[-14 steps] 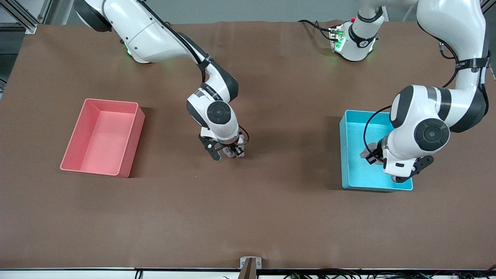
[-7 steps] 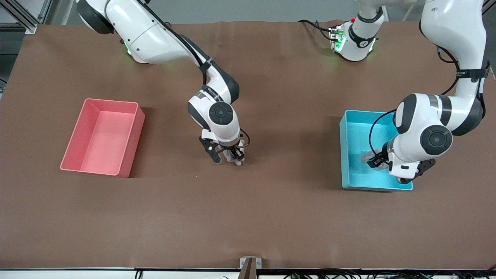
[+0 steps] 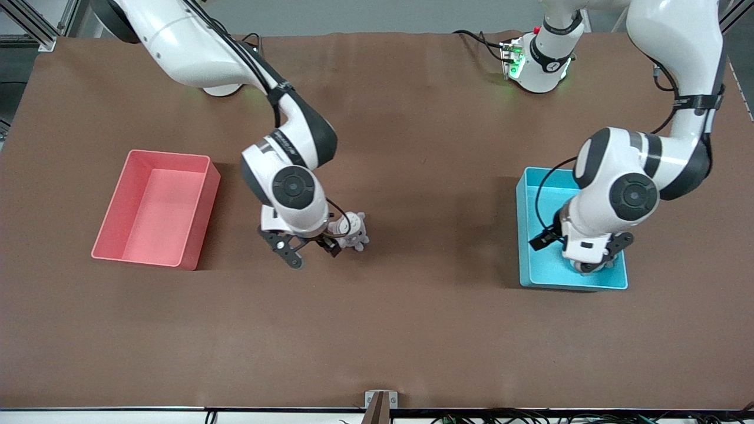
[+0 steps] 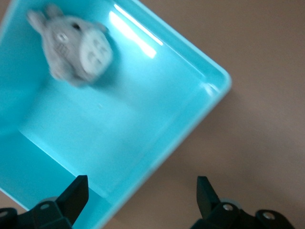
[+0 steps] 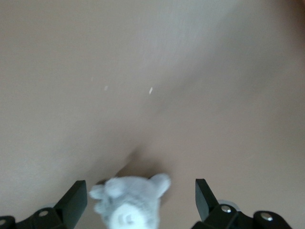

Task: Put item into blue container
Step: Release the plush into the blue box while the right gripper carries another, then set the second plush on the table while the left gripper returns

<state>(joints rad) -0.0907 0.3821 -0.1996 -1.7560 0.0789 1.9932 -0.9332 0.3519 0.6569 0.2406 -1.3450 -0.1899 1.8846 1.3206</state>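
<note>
The blue container [image 3: 542, 259] stands toward the left arm's end of the table. In the left wrist view a grey plush toy [image 4: 76, 47] lies inside the blue container [image 4: 119, 129], near a corner; the left arm hides it in the front view. My left gripper [image 3: 589, 265] [image 4: 139, 200] hangs open over the container's wall, holding nothing. A second grey plush toy [image 3: 351, 231] [image 5: 128, 202] lies on the brown table near the middle. My right gripper [image 3: 312, 252] [image 5: 139, 200] is open well above it, fingers apart on either side and clear of the toy.
A pink bin [image 3: 200, 235] of the same shape stands toward the right arm's end of the table, with nothing in it. Brown cloth covers the table. A small bracket [image 3: 380, 400] sits at the table edge nearest the front camera.
The right hand shifted toward the pink bin, and the plush toy on the table now shows beside it. The left hand shifted over the blue container, and the grey toy is out of its fingers.
</note>
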